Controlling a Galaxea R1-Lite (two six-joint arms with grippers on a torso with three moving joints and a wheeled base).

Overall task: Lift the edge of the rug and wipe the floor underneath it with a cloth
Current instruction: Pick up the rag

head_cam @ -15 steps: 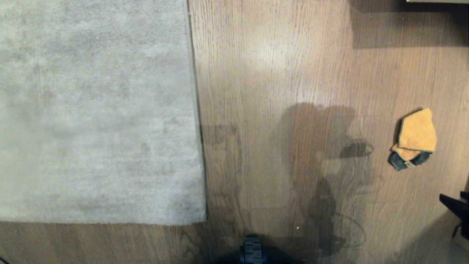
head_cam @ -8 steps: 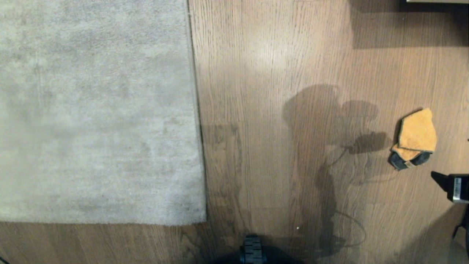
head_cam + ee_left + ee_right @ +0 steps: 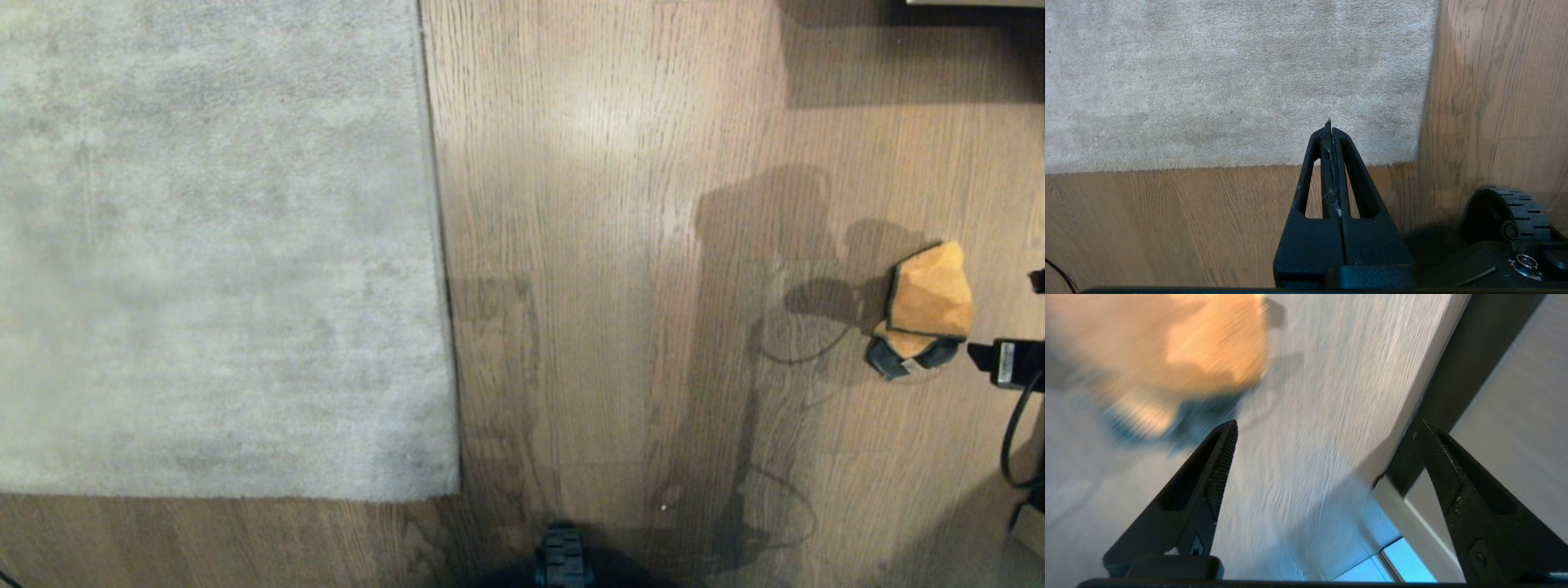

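While the rug edge [image 3: 441, 269] lies flat and untouched on the floor [image 3: 604, 245], the only change is on the robot's right: over the last second the right gripper [image 3: 1327, 457] has come in from the lower right margin of the head view and now sits just beside the cloth [image 3: 927, 306], at its dark grey end, without visibly touching it. Its jaws have spread wide as it travelled, and the right wrist view shows nothing between them, with the orange cloth blurred ahead and off to one side of the gap. The arm's shadow has slid across the planks toward the cloth as well. The cloth itself has not shifted; it lies well apart from the rug, near the right margin. The left gripper [image 3: 1329, 130] is parked above the rug's near corner with its jaws pressed together. This reads as the reach for the cloth, so lifting and wiping are probably both yet to come
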